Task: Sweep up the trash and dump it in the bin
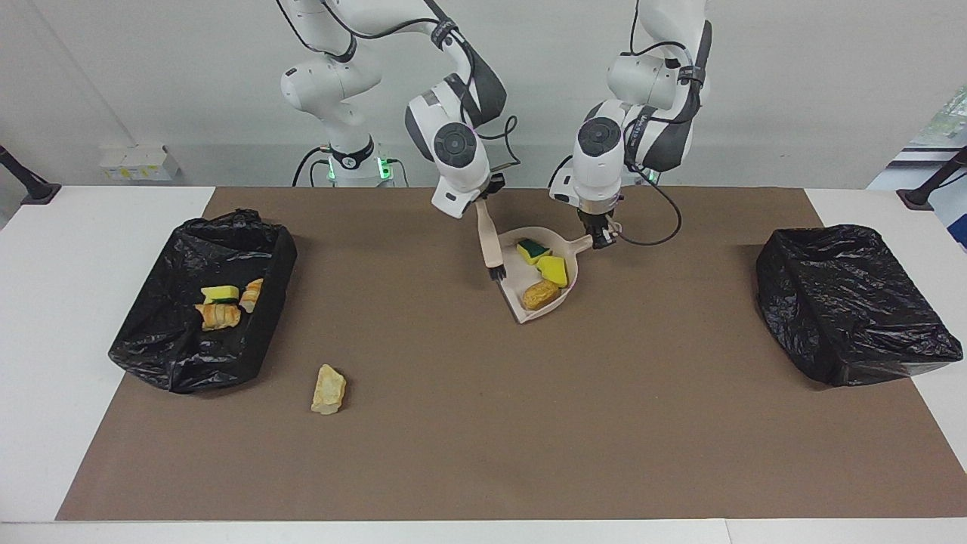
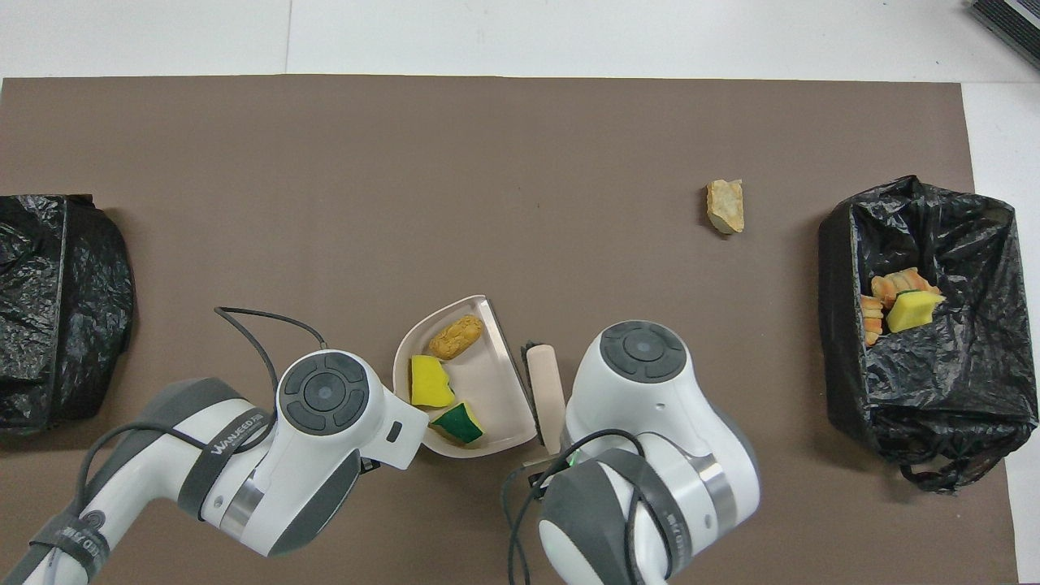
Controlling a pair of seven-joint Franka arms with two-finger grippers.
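Brown mat on white table. Left gripper clamps dustpan handle, frame centre; right gripper clamps brush. Three trash scraps in pan, one lower left, others in bin. Likely light, soft; sweep, don't pinch.

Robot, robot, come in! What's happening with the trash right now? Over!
Left end effector shut on dustpan handle; right end effector shut on brush. Three scraps in dustpan, one lump loose on mat. Nothing in the way.
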